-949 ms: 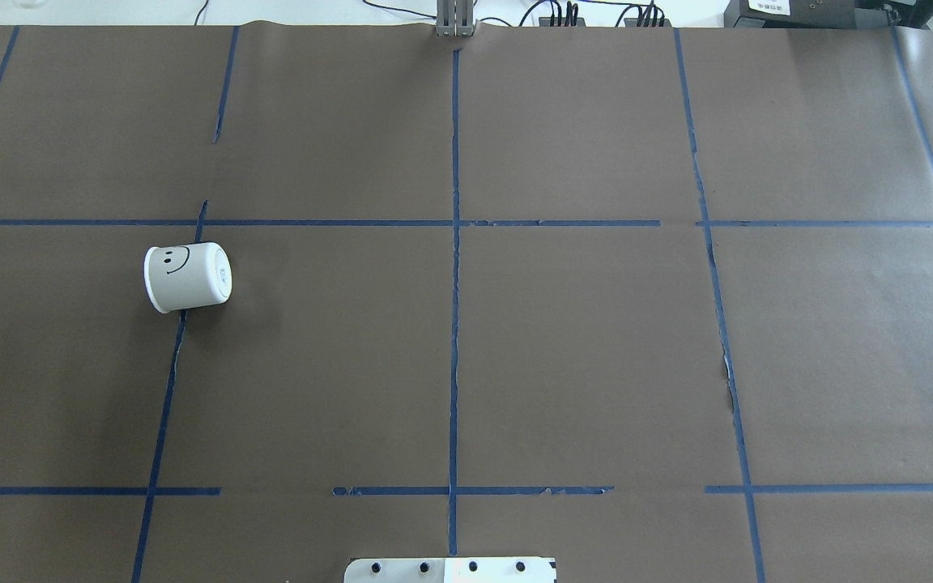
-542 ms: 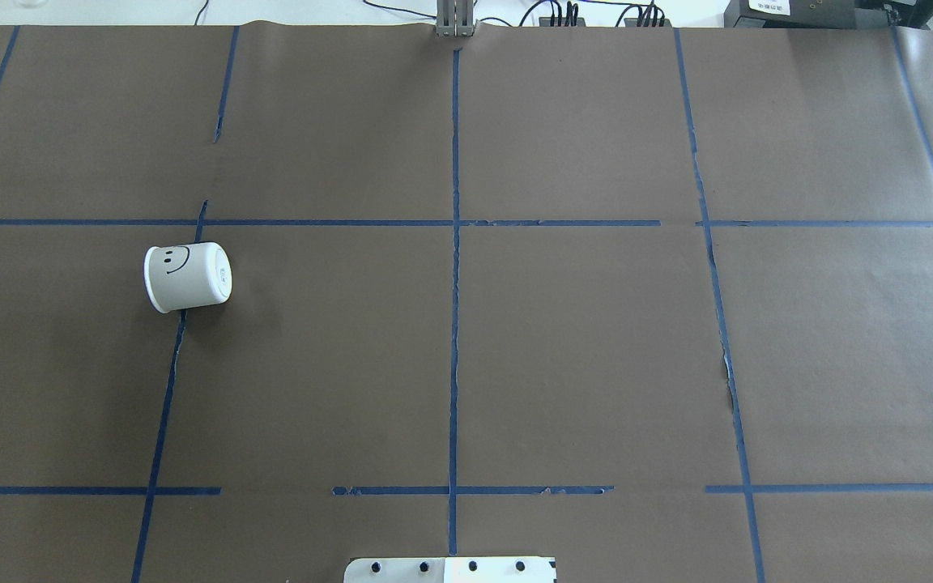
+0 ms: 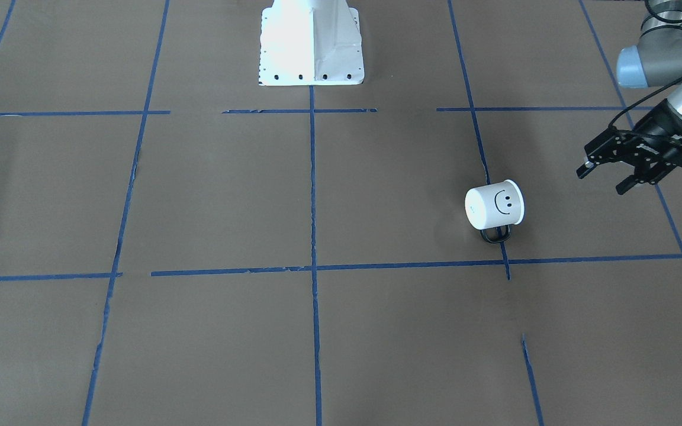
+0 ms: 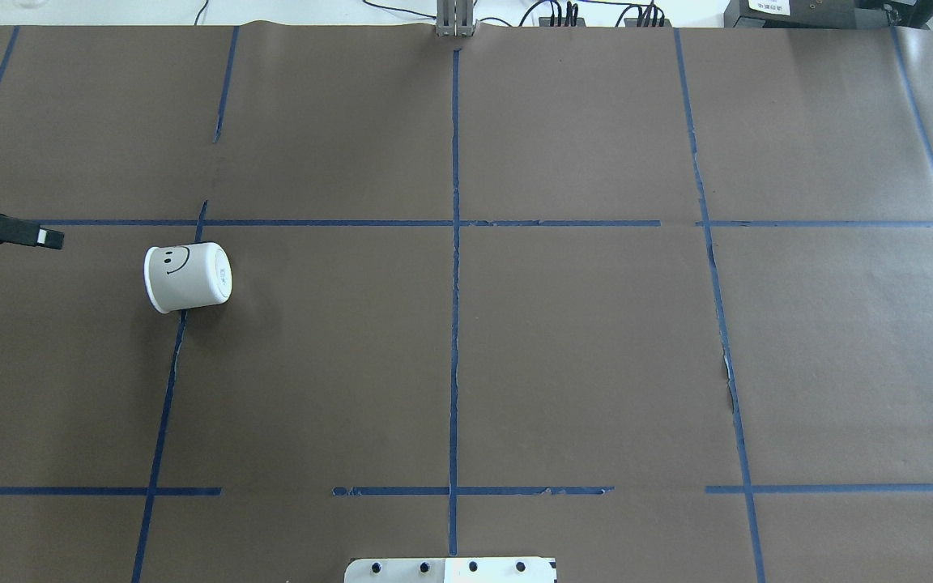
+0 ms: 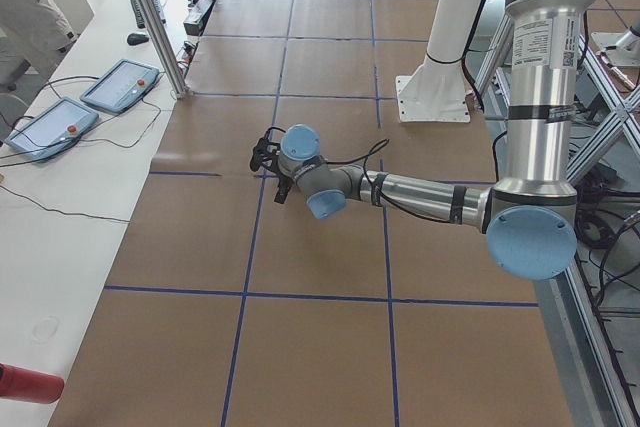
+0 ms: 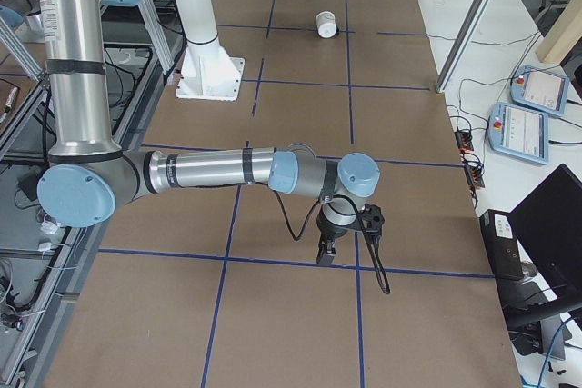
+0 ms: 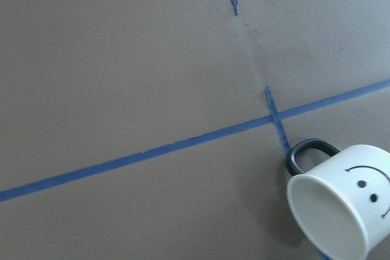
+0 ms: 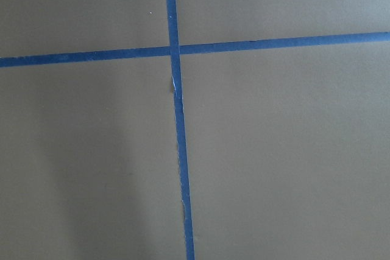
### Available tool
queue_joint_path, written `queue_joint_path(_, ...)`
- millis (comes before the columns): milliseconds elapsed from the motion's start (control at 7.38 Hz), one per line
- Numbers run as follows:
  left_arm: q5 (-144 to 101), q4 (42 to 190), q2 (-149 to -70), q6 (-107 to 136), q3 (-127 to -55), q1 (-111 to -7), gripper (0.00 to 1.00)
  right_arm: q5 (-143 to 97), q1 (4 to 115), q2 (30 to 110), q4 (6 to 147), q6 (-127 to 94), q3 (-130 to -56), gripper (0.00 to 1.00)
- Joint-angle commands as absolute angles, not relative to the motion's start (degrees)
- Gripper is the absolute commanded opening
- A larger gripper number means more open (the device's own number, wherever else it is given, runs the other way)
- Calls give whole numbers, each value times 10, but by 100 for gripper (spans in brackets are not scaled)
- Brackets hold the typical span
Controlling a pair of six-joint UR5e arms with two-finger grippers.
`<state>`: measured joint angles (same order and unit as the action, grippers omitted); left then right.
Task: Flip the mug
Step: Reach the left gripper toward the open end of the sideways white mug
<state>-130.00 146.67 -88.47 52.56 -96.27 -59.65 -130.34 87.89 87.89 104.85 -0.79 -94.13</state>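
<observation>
While the one mug point(image 3: 494, 205) lies on its side on the table point(image 3: 199, 195), across a blue tape line point(image 3: 478, 142) with its mouth toward the robot's left, the left gripper point(image 3: 601, 180) hovers near it, apart, two fingers spread and empty. The right gripper point(image 6: 325, 253) is spread too.

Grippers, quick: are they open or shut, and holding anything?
Left gripper: open, empty.
Right gripper: open, empty.
</observation>
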Motion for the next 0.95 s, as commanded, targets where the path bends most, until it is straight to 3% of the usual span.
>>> queue_joint_path(0, -1228, 1610, -882, 742, -958, -515, 100, -1303, 879, 880, 1049, -8, -941, 100)
queue_joint_path(136, -1191, 1700, -882, 807, -936, -498, 100, -1303, 879, 879, 1049, -8, -941, 100)
queue_joint_path(271, -1140, 1803, -891, 828, -866, -482, 100, -1303, 879, 879, 1049, -8, -941, 100)
queue_joint_path(814, -1029, 1934, -957, 911, -762, -419, 100, -1303, 879, 880, 1049, -8, -941, 100)
